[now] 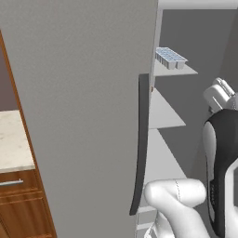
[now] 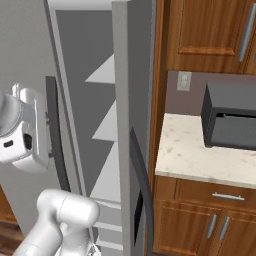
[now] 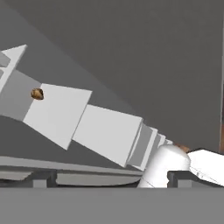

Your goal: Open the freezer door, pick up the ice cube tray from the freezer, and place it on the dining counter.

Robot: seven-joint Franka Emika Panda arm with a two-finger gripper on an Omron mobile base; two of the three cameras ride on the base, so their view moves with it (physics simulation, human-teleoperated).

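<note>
Nearest, the gripper shows just its dark tips, set wide apart and pinching nothing, aimed into the freezer; beside the arm the freezer door stands swung open, giving access; farthest, the ice cube tray rests on an upper shelf, awaiting pickup.

Light is even and flat in all three views, with no clear source, no glare and no cast shadows to speak of. The freezer door shows a faint mottled grain but no highlights. The freezer interior is darker grey, its shelves pale and evenly lit. The tray is small but sharp. Edges are slightly soft and jagged from low resolution. No lens distortion; straight lines stay straight.
</note>
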